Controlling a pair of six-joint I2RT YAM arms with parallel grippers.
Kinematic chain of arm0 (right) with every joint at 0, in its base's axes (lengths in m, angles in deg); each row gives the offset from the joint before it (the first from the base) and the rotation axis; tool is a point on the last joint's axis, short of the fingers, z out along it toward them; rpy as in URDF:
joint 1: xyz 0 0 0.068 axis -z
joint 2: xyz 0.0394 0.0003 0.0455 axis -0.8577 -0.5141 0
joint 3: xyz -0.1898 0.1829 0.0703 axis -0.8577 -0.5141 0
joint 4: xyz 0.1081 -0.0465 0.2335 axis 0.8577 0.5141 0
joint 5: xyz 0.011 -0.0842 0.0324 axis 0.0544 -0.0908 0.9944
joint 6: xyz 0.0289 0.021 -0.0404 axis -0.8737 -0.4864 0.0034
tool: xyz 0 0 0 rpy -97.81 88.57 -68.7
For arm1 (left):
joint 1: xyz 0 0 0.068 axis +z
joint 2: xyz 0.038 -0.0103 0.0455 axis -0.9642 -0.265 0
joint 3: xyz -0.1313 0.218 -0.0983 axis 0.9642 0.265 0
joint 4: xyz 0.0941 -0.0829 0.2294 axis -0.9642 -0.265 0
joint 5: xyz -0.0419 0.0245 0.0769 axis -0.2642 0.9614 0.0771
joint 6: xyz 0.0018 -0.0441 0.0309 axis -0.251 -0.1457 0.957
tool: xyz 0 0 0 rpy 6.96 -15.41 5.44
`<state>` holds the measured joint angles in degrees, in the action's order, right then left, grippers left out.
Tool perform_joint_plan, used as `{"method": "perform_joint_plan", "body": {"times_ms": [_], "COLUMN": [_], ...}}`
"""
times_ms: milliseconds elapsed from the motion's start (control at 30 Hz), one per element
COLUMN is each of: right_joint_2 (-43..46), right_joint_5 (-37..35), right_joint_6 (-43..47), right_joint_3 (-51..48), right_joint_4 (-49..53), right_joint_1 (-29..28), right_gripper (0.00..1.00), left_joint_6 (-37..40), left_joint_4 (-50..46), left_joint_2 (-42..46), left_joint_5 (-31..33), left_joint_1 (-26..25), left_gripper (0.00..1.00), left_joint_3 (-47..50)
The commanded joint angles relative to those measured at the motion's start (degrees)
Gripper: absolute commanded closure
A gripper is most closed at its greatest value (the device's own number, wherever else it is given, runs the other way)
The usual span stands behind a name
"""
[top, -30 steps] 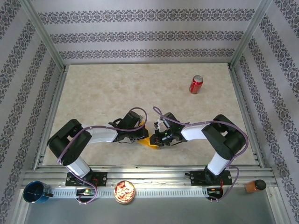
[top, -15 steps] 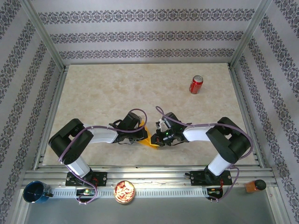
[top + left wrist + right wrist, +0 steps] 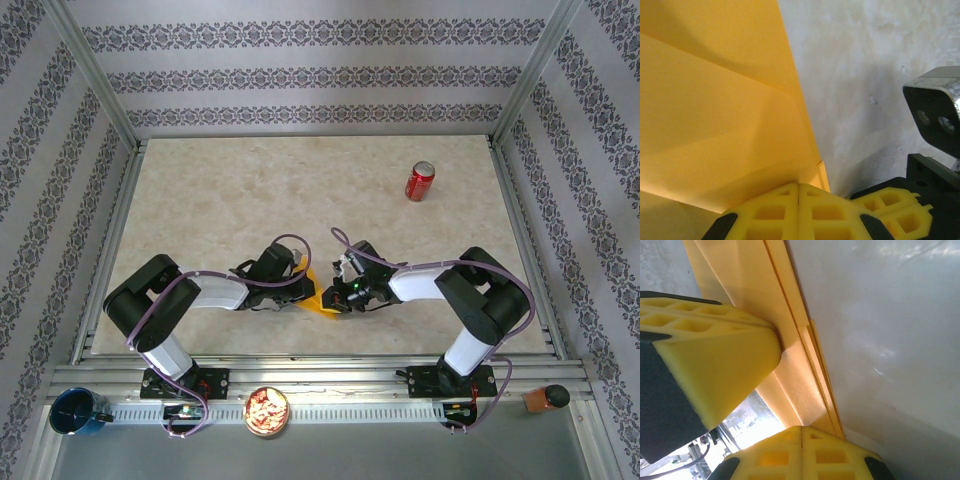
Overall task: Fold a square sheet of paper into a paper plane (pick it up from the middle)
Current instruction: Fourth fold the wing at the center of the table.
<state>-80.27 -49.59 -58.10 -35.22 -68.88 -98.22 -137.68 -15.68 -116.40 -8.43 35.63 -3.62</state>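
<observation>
Two arms reach inward in the top view and meet close to the table's near edge. There the folded sheet of paper point(image 3: 318, 300) lies between them as a small orange-yellow wedge. The left gripper point(image 3: 302, 291) sits at its left side and the right gripper point(image 3: 335, 297) at its right, the left about midway along it and the right low on it. From this height I cannot tell how the jaws stand. The red soda can point(image 3: 419, 181) stands upright well apart, toward the far right of the table point(image 3: 250, 200).

In the left wrist view, the left gripper's yellow fingers point(image 3: 765, 215) are pressed together at the bottom, pinching the paper's lower edge. The sheet spreads up and to the left, showing diagonal creases. The right gripper's yellow finger point(image 3: 890, 210) shows just beside, at bottom right.

In the right wrist view, the right gripper's fingers point(image 3: 770, 460) are clamped together on the stacked edge of the paper, which runs as a narrow layered strip toward the top left. The left gripper's yellow finger point(image 3: 715, 350) lies against that strip on the left.
</observation>
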Motion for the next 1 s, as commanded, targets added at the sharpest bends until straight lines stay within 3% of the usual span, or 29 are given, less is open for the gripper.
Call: {"method": "perform_joint_plan", "body": {"times_ms": [0,300,767,967], "right_joint_2": [-1.6,-1.8,-1.8,-1.8], "right_joint_5": [-4.7,-4.5,-3.8,-3.6], "right_joint_6": [1.3,2.8,3.3,2.9], "right_joint_3": [-3.8,-3.7,-3.6,-2.9], "right_joint_4": [5.1,6.2,6.3,6.0], "right_joint_1": [-0.2,-0.4,-0.3,-0.3], "right_gripper": [1.00,1.00,1.00,1.00], "left_joint_6": [0.3,2.5,10.7,12.2], "left_joint_4": [1.5,-0.1,-7.7,-14.2], "left_joint_2": [-0.1,1.5,1.6,6.6], "left_joint_5": [2.0,1.7,-3.2,-2.6], "left_joint_1": [2.9,7.7,20.8,21.2], "left_gripper": [0.94,0.92,0.91,0.91], "left_joint_3": [3.0,3.8,-0.1,-2.9]}}
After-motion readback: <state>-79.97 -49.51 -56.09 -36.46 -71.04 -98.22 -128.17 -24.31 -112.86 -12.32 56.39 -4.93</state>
